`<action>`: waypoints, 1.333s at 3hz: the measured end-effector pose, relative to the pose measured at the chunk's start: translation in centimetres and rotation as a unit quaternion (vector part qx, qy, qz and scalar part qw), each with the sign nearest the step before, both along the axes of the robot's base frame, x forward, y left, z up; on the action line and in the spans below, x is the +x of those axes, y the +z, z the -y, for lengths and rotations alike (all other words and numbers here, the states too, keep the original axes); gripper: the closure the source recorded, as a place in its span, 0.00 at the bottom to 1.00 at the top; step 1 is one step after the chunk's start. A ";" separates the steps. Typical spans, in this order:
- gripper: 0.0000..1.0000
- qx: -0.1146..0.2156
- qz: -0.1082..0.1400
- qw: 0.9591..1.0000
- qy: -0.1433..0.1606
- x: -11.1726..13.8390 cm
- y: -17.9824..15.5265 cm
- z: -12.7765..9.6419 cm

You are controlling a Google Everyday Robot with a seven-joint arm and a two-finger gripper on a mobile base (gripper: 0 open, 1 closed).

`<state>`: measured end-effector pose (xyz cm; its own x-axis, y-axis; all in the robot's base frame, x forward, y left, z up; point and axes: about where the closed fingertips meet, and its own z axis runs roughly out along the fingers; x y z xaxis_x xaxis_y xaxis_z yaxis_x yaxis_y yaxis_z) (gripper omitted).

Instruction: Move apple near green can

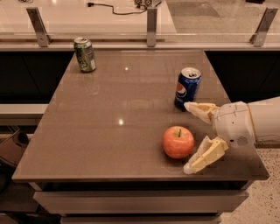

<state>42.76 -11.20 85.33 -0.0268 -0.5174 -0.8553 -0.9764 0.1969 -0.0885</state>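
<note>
Where the white arm (258, 120) enters from the right edge of the frame, the gripper (190, 138) sits low over the lower right part of the table (109, 131). Its two cream fingers (205, 155) are spread wide apart and clamped on nothing.

- Upper finger: its tip is just below the base of the blue Pepsi can (187, 87); whether they touch cannot be told.
- Lower finger: angled toward the table's front edge, with its tip just beside the lower right of the apple (177, 142).
- Apple: round and red-orange, short dark stem pointing up, resting on the table right of centre in the lower half of the frame. Its right side lies in the mouth of the spread fingers; contact with either finger cannot be told.
- Blue Pepsi can: upright, above the apple in the frame.
- Green can (85, 54): upright, silver top, at the upper left of the table, well apart from the apple and the gripper.
- Table: glossy grey-brown top with small light spots reflected in it.
- Top of the frame: a pale ledge with metal posts (152, 26) and a dark cable (113, 8).
</note>
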 end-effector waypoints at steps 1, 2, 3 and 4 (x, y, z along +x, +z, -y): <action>0.02 -0.005 -0.001 1.000 0.021 -0.4 -0.1 -1.4; 0.20 -0.006 -0.001 1.000 0.022 -0.4 0.0 -1.5; 0.44 -0.007 0.000 1.000 0.025 -0.5 0.1 -1.7; 0.66 -0.007 0.001 1.000 0.027 -0.5 0.2 -1.9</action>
<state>42.25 -9.26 85.50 0.0026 -0.5305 -0.8477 -0.9853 0.1435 -0.0928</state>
